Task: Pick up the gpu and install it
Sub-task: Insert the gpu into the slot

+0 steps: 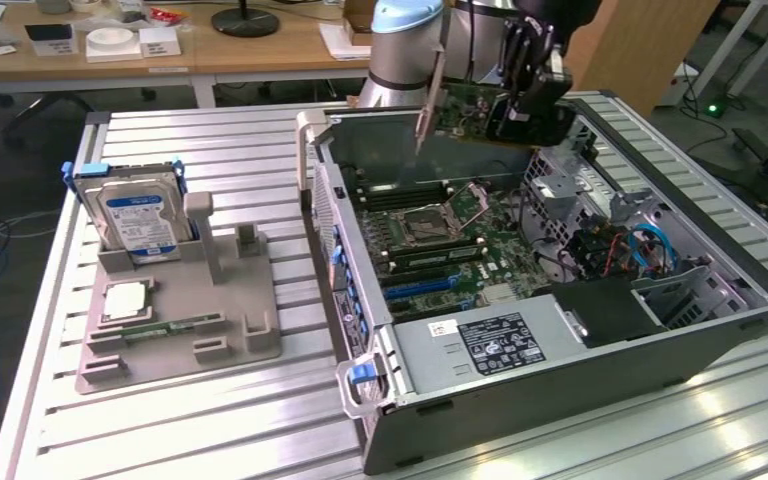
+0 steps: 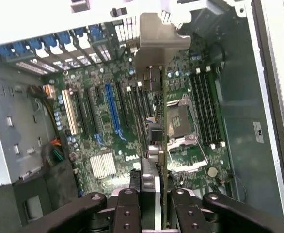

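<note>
- The gripper (image 1: 531, 100) hangs above the open computer case (image 1: 704, 335). Its fingers are closed partway onto the gpu (image 1: 468, 112), which is held in the air, edge down, above the motherboard (image 1: 438, 235).
- The case lies on its side on a ribbed metal table (image 1: 184, 430).
- At the exterior view's left, a grey holder (image 1: 224, 300) bears an upright hard drive (image 1: 137, 220), a processor (image 1: 127, 300) and a memory stick (image 1: 177, 327).
- Far behind stands a wooden desk (image 1: 251, 55) with a black round base (image 1: 244, 20) on it.
</note>
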`<move>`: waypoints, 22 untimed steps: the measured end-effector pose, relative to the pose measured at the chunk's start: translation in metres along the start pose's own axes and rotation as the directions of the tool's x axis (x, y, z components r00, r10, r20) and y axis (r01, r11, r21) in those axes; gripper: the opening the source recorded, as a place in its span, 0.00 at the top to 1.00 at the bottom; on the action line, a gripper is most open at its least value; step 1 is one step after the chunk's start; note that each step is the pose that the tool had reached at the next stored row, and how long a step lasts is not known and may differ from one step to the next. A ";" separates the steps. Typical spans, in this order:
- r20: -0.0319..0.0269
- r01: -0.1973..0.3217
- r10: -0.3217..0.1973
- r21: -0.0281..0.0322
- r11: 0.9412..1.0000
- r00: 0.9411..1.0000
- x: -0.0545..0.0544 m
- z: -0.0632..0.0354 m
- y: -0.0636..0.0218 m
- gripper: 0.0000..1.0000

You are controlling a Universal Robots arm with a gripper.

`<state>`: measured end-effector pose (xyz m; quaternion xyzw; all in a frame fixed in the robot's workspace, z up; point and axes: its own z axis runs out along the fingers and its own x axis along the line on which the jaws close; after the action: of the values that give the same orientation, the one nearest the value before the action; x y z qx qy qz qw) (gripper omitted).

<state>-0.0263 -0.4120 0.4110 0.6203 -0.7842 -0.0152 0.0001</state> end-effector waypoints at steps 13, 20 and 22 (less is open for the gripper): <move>0.007 0.126 -0.127 0.061 0.990 0.992 0.000 0.0056 -0.0002 0.72; 0.019 0.152 -0.154 0.087 0.985 0.988 0.001 0.0090 -0.0004 0.72; 0.030 0.156 -0.159 0.086 0.984 0.987 0.001 0.0108 -0.0005 0.72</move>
<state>-0.0262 -0.4129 0.4002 0.6793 -0.7327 0.0060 -0.0413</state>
